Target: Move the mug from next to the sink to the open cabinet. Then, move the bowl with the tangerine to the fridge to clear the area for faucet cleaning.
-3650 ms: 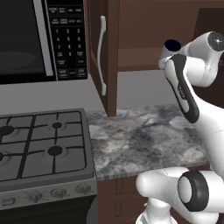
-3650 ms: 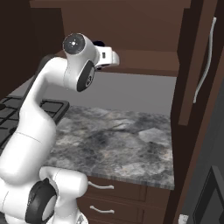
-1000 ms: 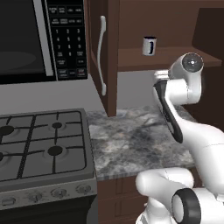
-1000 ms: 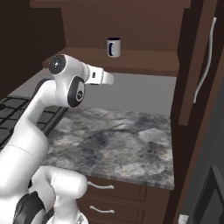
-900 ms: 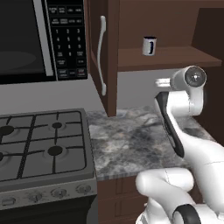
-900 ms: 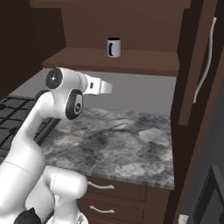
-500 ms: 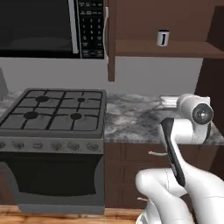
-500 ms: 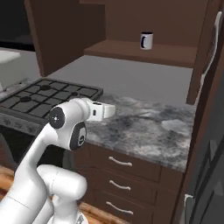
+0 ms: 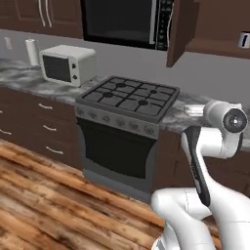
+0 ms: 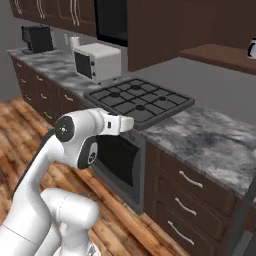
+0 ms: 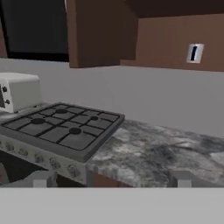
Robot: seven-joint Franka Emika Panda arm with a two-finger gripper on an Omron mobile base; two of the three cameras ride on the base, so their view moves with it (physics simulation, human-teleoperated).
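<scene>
The small silvery mug [image 11: 194,53] stands upright on the shelf of the open cabinet [image 11: 166,43], whose brown door [image 11: 83,30] hangs open to its left. It also shows at the right edge as the mug [image 9: 244,40] and the mug [image 10: 252,48]. My gripper [image 11: 111,179] is open and holds nothing, its fingertips [image 11: 41,178] spread wide. It sits low in front of the counter, far from the mug, with the hand [image 10: 125,122] pointing at the stove. The sink, bowl, tangerine, fridge and faucet are out of view.
A gas stove [image 9: 129,97] with an oven below sits in the marble counter [image 10: 210,137]. To its left stand a white toaster oven [image 9: 66,63] and a paper towel roll [image 9: 31,51]. Drawer fronts [image 10: 190,200] line the counter. Wooden floor [image 9: 49,200] lies in front.
The whole picture has shifted: the base has backed away from the counter and turned, so stove, drawers and floor come into view. The mug stays on the cabinet shelf.
</scene>
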